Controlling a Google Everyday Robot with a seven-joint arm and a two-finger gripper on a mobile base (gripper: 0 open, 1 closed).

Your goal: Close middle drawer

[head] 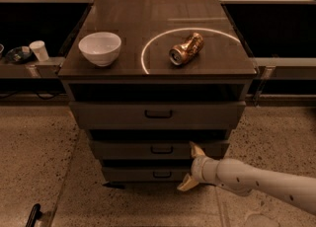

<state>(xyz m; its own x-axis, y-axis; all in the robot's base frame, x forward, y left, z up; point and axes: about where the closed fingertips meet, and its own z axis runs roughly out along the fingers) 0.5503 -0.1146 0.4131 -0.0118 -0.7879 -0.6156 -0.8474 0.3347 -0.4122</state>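
Item: gripper (192, 168), pale, two-fingered, on a white arm (266, 185) that enters from the lower right. It sits low against the right half of the cabinet (237, 110) front. Condition: jaws spread apart, one above the other, holding nothing. The upper finger (197, 150) has its tip at the front of the middle drawer, and the lower finger (188, 183) points down past the bottom drawer's lower edge. Item: middle drawer (123, 150), directly left of and level with the upper finger. It has a flat grey-brown front, its dark bar handle (161, 149) is just left of the fingertip, and a dark gap shows above its top edge. Item: bottom drawer (129, 174), left of the gripper and level with its wrist, with the same kind of handle. Item: top drawer (108, 116), above the gripper, its front the tallest and widest of the three. Item: cabinet top (123, 18), well above the gripper, marked with a bright white ring (143, 56). Item: gold can (186, 49), lying on its side inside the ring, almost straight above the gripper. Item: white bowl (100, 48), upright, above and far left, outside the ring. Item: white cup (38, 51), on a side ledge farther left again, beside a dark dish (17, 55). Item: speckled floor (29, 152), below and on both sides of the gripper.
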